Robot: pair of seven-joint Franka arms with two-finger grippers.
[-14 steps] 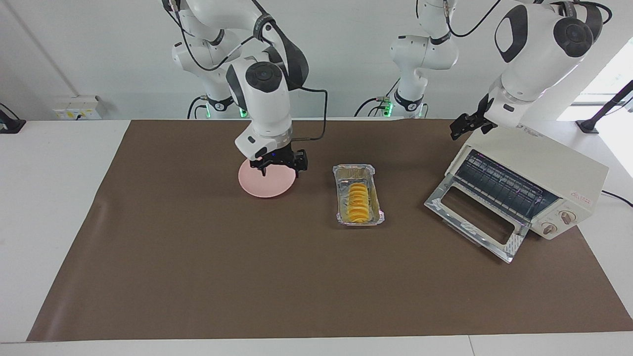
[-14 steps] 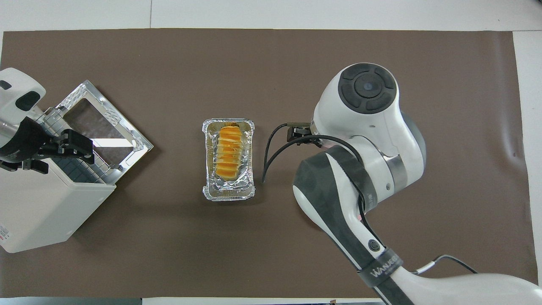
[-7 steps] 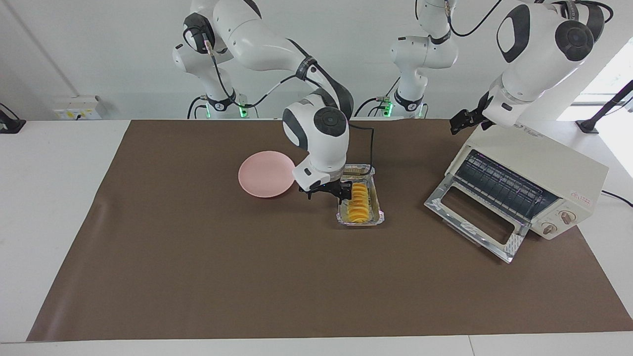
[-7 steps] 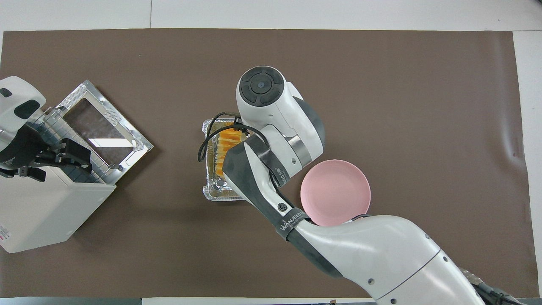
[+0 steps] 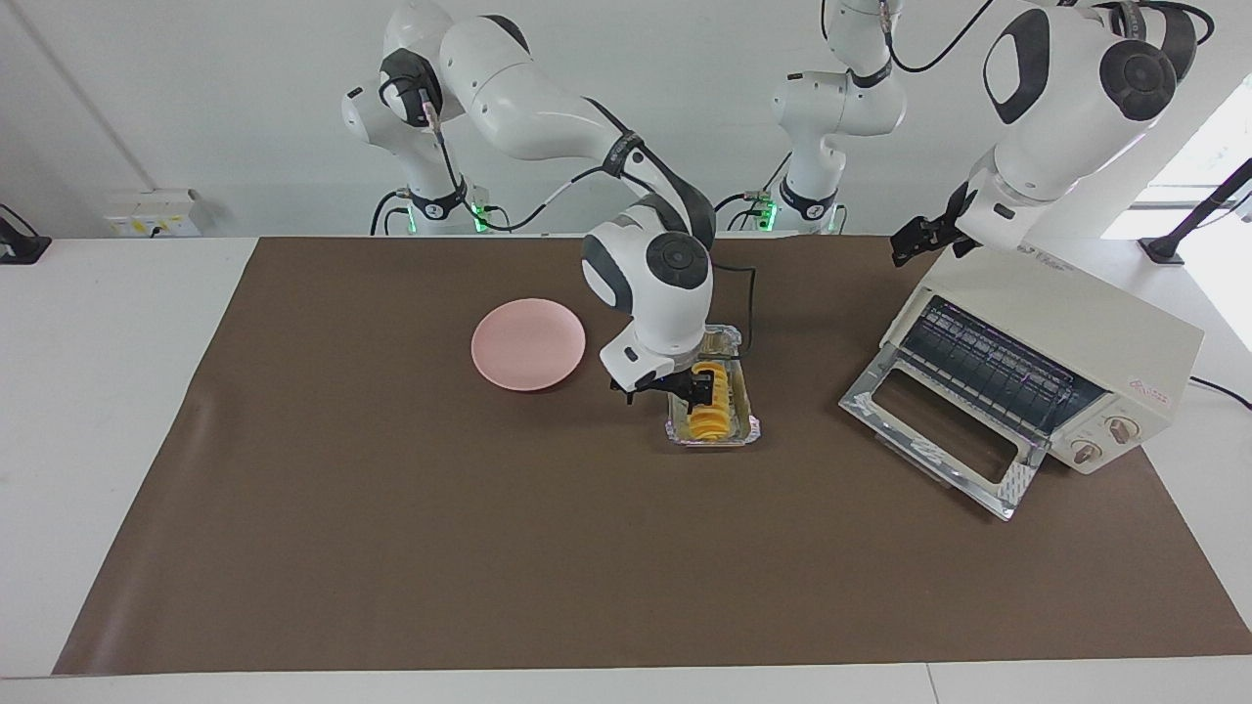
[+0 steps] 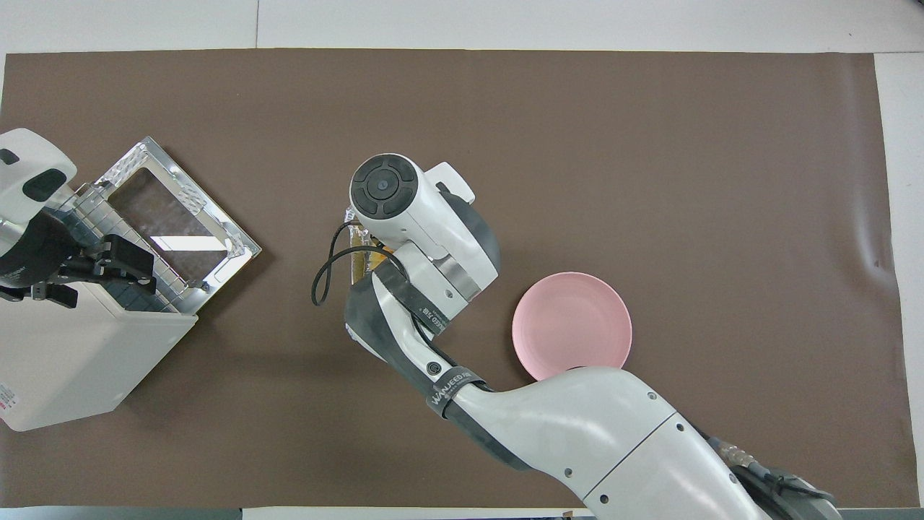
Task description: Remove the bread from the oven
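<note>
The golden ridged bread (image 5: pixel 712 416) lies in a silver foil tray (image 5: pixel 749 426) on the brown mat, between the pink plate (image 5: pixel 528 344) and the oven (image 5: pixel 1076 323). The cream oven stands at the left arm's end of the table with its glass door (image 5: pixel 978 487) dropped open and its wire rack (image 5: pixel 988 367) bare. My right gripper (image 5: pixel 663 388) is open and low at the tray's edge on the plate side, one finger against the bread. My left gripper (image 5: pixel 919 242) hangs over the oven's top (image 6: pixel 86 361). In the overhead view the right arm (image 6: pixel 404 217) hides the tray and bread.
The pink plate (image 6: pixel 572 325) is empty, toward the right arm's end of the table. The open oven door (image 6: pixel 242 245) juts toward the tray. The brown mat (image 5: pixel 391 548) covers most of the table.
My right gripper has swung from over the pink plate to the foil tray and come down at the bread. The left arm has barely moved.
</note>
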